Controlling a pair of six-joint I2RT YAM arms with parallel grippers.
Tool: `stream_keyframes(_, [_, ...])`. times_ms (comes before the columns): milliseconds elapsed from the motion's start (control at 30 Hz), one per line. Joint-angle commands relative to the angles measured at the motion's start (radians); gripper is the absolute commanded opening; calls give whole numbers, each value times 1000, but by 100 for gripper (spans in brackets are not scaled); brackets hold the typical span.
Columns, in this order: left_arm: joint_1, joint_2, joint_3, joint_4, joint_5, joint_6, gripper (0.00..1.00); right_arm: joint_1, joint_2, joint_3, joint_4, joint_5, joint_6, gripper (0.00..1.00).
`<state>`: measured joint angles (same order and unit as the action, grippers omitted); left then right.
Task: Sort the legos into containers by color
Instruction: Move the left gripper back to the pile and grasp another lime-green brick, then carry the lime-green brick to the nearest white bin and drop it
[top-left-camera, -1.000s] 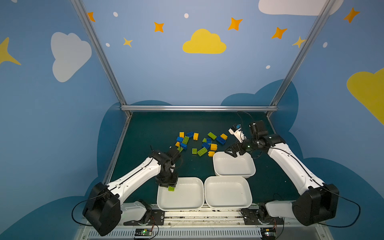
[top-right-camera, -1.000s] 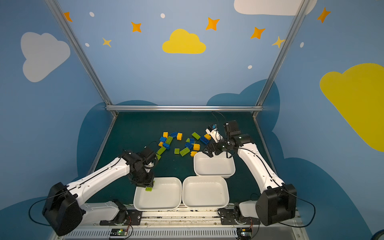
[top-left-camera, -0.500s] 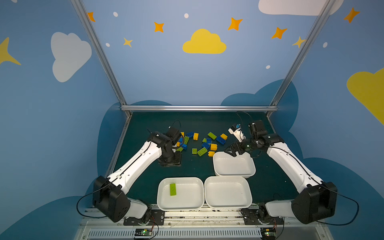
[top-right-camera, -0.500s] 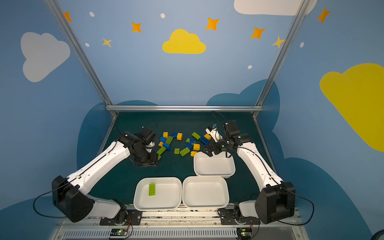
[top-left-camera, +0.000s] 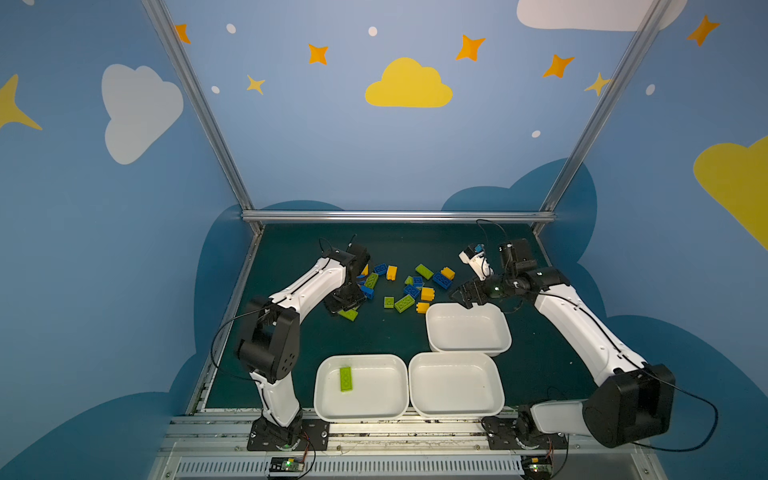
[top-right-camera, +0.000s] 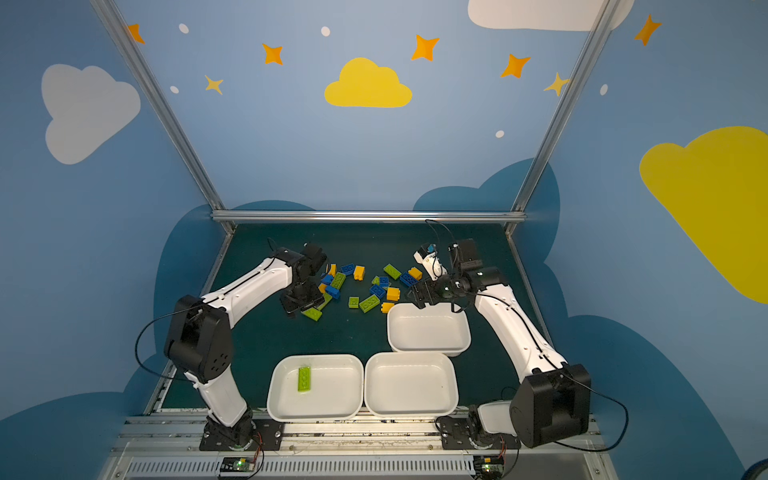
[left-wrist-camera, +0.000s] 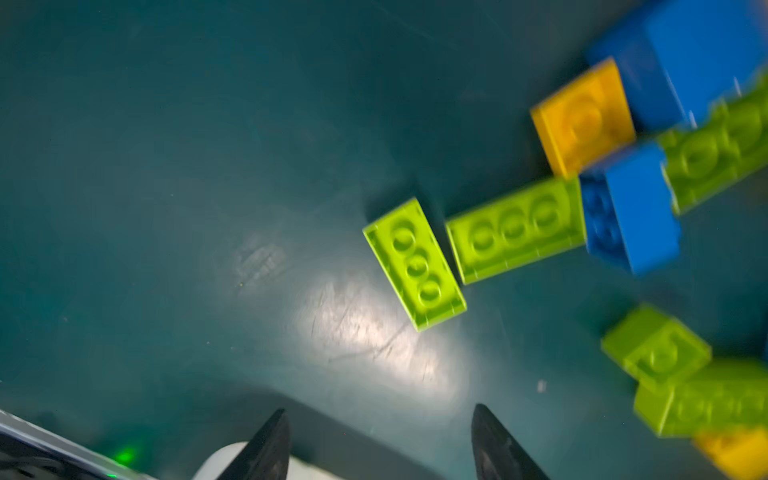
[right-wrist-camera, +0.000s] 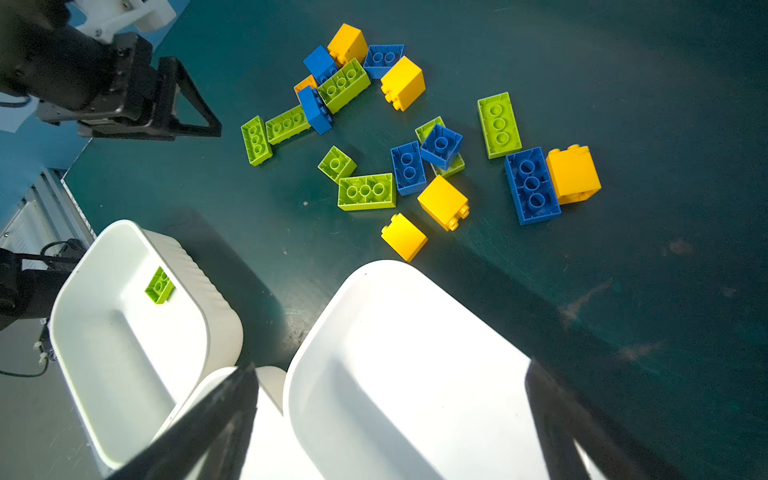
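Note:
The legos (top-left-camera: 409, 286) lie scattered mid-table in lime-green, blue and yellow. One green brick (top-left-camera: 345, 378) (right-wrist-camera: 159, 285) lies flat in the front left container (top-left-camera: 360, 356). The other two containers, front middle (top-left-camera: 455, 386) and behind it on the right (top-left-camera: 469, 332), hold nothing. My left gripper (top-left-camera: 345, 303) (left-wrist-camera: 380, 409) hangs open and empty at the pile's left edge, just short of a loose green brick (top-left-camera: 348, 314) (left-wrist-camera: 414, 264). My right gripper (top-left-camera: 463, 297) (right-wrist-camera: 390, 368) is open and empty over the back rim of the right container.
An aluminium rail (top-left-camera: 399, 216) and blue walls close off the back and sides of the dark green mat. Both arm bases and a metal track (top-left-camera: 374, 428) run along the front edge, just in front of the two front containers.
My left gripper let the green brick drop into the front left container, opened, and swung back to the pile's left edge. The right arm has stayed put.

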<state>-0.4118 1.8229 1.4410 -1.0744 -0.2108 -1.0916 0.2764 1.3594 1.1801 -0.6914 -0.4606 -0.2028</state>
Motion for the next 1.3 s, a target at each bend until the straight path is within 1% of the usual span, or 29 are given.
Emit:
stream_keyframes(0, [7,27,4,60,-70,-213,68,-9,-14,2,9,-4,10,99])
stream_keyframes(133, [17,71,-4,101,-79,-252,67,-14,-17,-6,9,-4,18,99])
stream_keyframes(233, [35,102,-6,155,-83,-234,64,-19,-17,-18,13,-7,20,99])
stream_keyframes(333, [42,141,25,147,-83,-223,60,-21,-11,-19,11,-13,22,99])
stream_keyframes(500, [59,151,-11,171,-74,-213,56,-24,-5,-24,13,-13,26,99])
stream_keyframes(700, [63,171,-43,254,-10,-192,53,-25,15,-15,6,-18,20,99])
stream_keyframes(900, [62,179,-62,208,-16,-209,50,-27,16,-11,-6,-11,18,99])
stream_keyframes(1000, [61,173,-95,231,-4,-216,48,-30,15,-20,-5,-13,18,99])
stream_keyframes(1100, [50,175,-116,258,10,-224,45,-29,18,-19,-4,-19,18,99])
stream_keyframes(1267, [39,162,-110,243,-2,-211,34,-31,19,-13,-16,-20,10,99])
